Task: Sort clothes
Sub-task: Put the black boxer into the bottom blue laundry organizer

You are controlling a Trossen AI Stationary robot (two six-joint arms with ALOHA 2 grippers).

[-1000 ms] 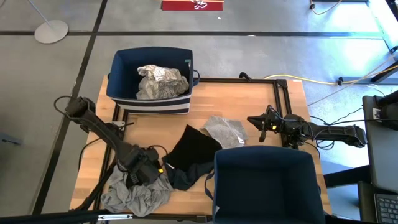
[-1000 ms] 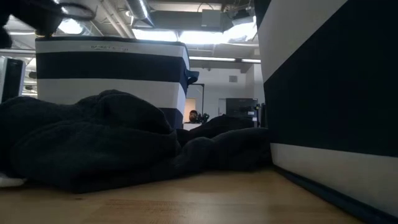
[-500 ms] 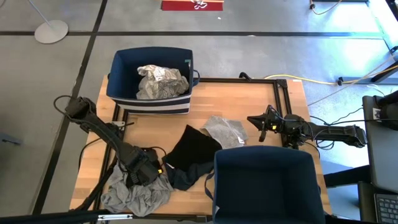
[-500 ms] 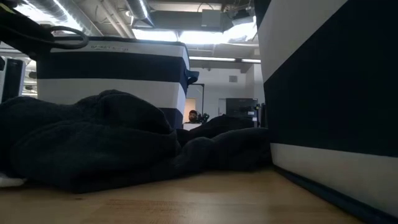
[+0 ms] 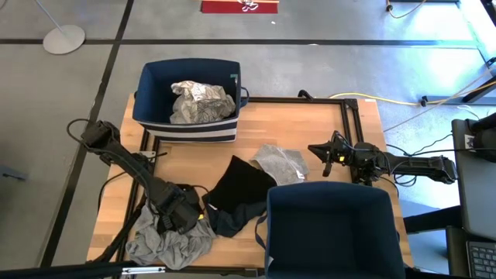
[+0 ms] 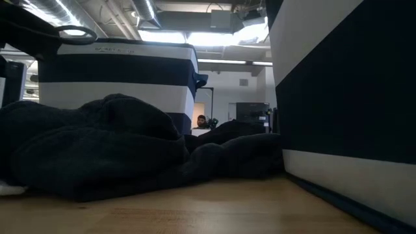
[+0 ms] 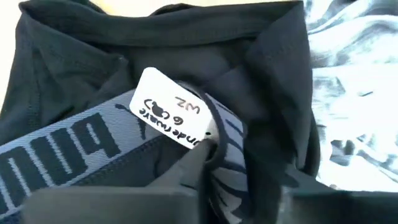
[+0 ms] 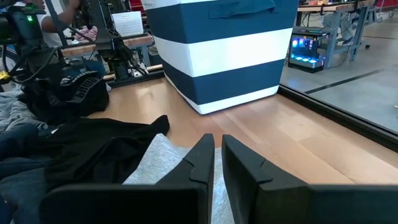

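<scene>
A dark navy garment [image 7: 155, 56] with a grey lettered waistband and a white label [image 7: 171, 109] lies near the table's front left edge, beside a grey garment [image 5: 167, 244]. My left gripper [image 5: 184, 213] points straight down onto it and is still closing on it. A black garment [image 5: 246, 184] and a light grey one [image 5: 280, 163] lie flat at mid-table. A pale garment [image 5: 200, 102] sits in the far bin [image 5: 151, 85]. My right gripper [image 8: 217, 140] waits shut and level at the table's right side [image 5: 325, 159]. My left gripper [image 7: 242, 168] comes from above, pointing down, with a bunched fold of the grey waistband [image 7: 221, 149] between its two fingers, close to the white label. The garment still lies on the table. How many layers are in the fold cannot be told.
A second navy-and-white bin [image 5: 333, 232] stands at the front right, filling the right of the low view [image 6: 344, 97]. A black frame [image 5: 353, 116] runs along the table's far and right edges. A person [image 6: 201, 121] sits far off in the room.
My left gripper has sunk a little, straight down onto the dark navy garment; in the low view the arm's cable loop has dropped with it. The garments lie where they were.
</scene>
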